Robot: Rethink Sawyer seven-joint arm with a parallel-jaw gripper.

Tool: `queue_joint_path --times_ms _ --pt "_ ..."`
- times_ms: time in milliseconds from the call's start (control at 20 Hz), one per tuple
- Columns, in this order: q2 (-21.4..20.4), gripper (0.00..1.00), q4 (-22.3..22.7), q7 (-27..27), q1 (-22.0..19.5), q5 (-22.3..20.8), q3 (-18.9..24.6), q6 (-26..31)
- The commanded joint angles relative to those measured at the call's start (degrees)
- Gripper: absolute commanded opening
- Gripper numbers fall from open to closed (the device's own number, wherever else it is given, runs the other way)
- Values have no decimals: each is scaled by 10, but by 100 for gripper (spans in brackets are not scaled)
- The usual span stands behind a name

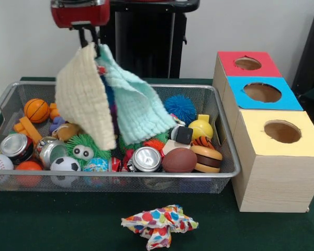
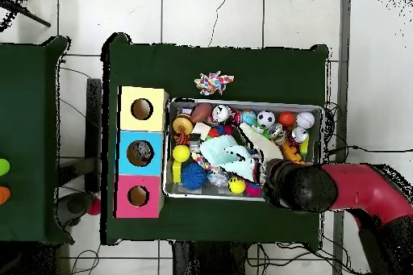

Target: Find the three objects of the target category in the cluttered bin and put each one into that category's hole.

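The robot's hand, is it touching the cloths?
Touching. The front view shows the hand pinching the cream cloth and mint cloth at their top, hanging above the bin.

— Where do the cloths (image 1: 112, 97) hang?
— From the gripper (image 1: 89, 39), above the bin's (image 1: 220, 137) middle, over the toys.
— And the boxes (image 1: 269, 136)?
— In a row just right of the bin in the front view.
— Anything outside?
— A crumpled cloth (image 1: 159, 225) on the table (image 1: 52, 222), before the bin.
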Motion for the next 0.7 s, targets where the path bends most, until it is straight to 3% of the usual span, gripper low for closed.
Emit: queue_joint_path --times_ms 50,400,700 --pt "13 0 -72 -223 -45 -36 19 95" --pt "5 0 -89 -290 -87 -39 50 134" --pt "8 0 -81 -274 -95 -33 54 127"
